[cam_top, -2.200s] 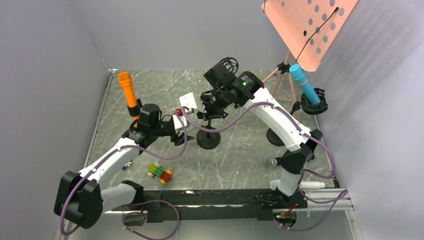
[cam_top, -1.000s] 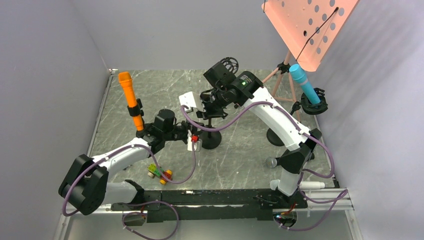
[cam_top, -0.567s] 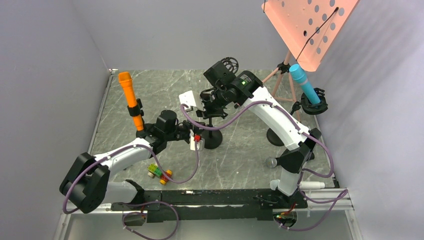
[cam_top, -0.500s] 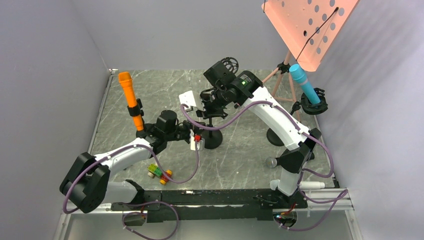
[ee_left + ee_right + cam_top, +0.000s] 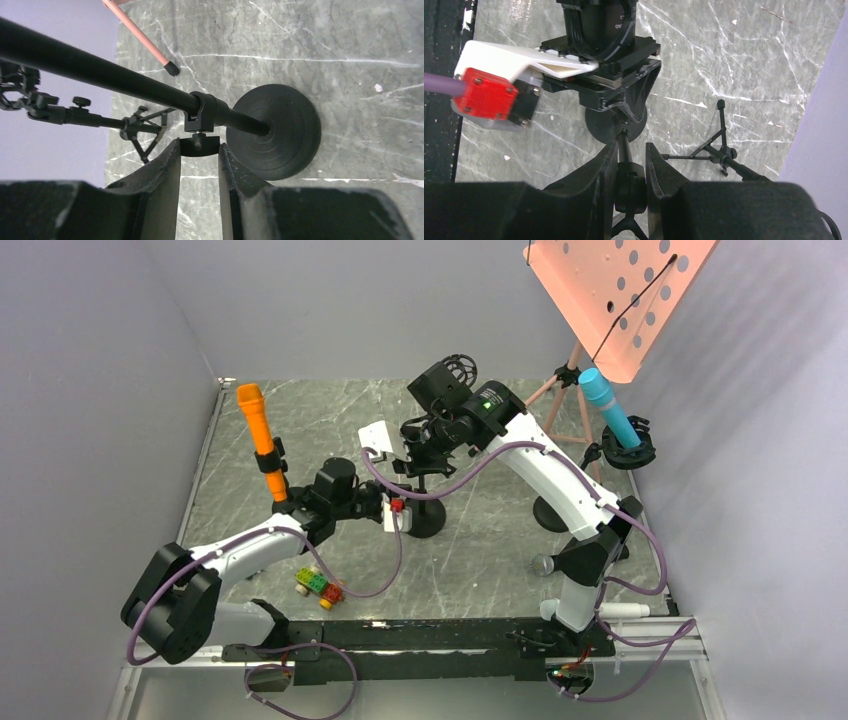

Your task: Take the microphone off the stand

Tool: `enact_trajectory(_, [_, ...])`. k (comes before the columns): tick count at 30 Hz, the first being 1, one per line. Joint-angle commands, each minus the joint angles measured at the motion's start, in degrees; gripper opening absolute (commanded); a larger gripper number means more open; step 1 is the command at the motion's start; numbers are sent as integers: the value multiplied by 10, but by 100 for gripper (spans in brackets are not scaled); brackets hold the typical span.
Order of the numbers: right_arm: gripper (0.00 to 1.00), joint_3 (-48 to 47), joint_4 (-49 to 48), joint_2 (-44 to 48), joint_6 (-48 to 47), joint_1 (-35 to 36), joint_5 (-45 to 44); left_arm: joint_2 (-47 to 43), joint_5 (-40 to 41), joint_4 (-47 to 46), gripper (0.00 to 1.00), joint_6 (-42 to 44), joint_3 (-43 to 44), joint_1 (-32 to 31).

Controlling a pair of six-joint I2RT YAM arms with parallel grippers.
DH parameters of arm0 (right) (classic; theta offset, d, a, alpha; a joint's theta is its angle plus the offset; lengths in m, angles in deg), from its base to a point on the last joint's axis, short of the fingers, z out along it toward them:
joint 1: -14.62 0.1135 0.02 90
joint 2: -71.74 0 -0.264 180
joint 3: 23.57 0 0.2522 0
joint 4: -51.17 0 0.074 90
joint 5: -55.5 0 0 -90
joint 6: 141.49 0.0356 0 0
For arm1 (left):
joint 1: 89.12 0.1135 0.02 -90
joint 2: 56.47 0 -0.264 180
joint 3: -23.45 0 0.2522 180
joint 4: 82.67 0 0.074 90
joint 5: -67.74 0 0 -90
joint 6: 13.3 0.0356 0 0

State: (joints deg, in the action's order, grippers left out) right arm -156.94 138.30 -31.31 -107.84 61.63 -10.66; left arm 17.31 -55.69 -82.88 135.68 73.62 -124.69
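Grey marble table [image 5: 480,550] carrying three microphone stands. Both arms work on the middle stand [image 5: 419,517], a black pole rising from a round black foot.

The left gripper [image 5: 199,147] reaches in low from the left, near the foot. Seen from its wrist, its two fingers sit close together with the small knob [image 5: 200,137] of the pole's collar between their tips. They look clamped on it, turning it. The right gripper [image 5: 629,147] comes down from above and is clenched around a thicker black part of the same pole, higher up.

The round black thing at the top of this stand, just behind the right wrist, looks to be an open, empty microphone holder. No microphone shows in it. An orange microphone [image 5: 255,420] stands at the left and a blue microphone [image 5: 608,405] at the right, neither of them held.

The step in hand seems to be turning the collar's knob while the right gripper steadies the stand. Next, the left arm should let go of the knob and move up toward the top of the stand while the right keeps hold of the pole.
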Motion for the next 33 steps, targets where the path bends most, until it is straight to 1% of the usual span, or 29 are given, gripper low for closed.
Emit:
enact_trajectory(1, [0,-11,-5,-15,-11,5,-8,38,-127,145,8,-153,38,4])
enact_trajectory(2, [0,-10,-6,-15,-11,5,-9,43,-141,163,6,-181,49,15])
enact_trajectory(4, [0,-7,-7,-12,-10,5,-9,50,-195,183,3,-233,65,38])
enact_trajectory(6, [0,-4,-8,-10,-9,5,-9,58,-231,205,0,-267,79,57])
enact_trajectory(9, [0,-2,-9,-10,-10,6,-9,80,-277,249,0,-298,110,72])
enact_trajectory(11, [0,-4,-7,-11,-11,5,-7,111,-316,296,0,-315,147,81])
enact_trajectory(13, [0,-5,-6,-13,-12,5,-5,155,-359,357,0,-330,195,91])
enact_trajectory(14, [0,-6,-6,-13,-12,5,-4,185,-388,406,0,-330,227,95])
enact_trajectory(15, [0,-6,-6,-13,-12,5,-3,208,-400,432,0,-327,244,99])
enact_trajectory(16, [0,-5,-6,-12,-12,5,-2,228,-422,480,0,-321,265,104])
enact_trajectory(19, [0,-2,-6,-11,-12,6,0,276,-454,609,0,-257,334,112])
enact_trajectory(20, [0,-2,-6,-10,-13,5,0,294,-466,664,0,-224,359,116])
enact_trajectory(21, [0,-2,-5,-9,-14,5,1,316,-475,723,0,-186,386,118])
enact_trajectory(23, [0,-1,-5,-9,-14,6,1,372,-495,882,0,-74,452,121])
enact_trajectory(24, [0,0,-6,-7,-14,6,1,404,-509,996,0,22,486,124])
enact_trajectory(25, [0,0,-7,-7,-14,6,1,431,-520,1036,0,51,506,127])
enact_trajectory(27, [0,4,-8,-5,-15,5,1,447,-526,1042,0,24,513,136])
enact_trajectory(29, [0,6,-9,-3,-15,5,0,440,-525,1040,0,22,510,138])
enact_trajectory(31, [0,8,-9,-1,-15,5,1,443,-528,1039,0,-11,522,138])
enact_trajectory(33, [0,9,-10,0,-15,6,1,446,-544,1041,8,-37,534,138])
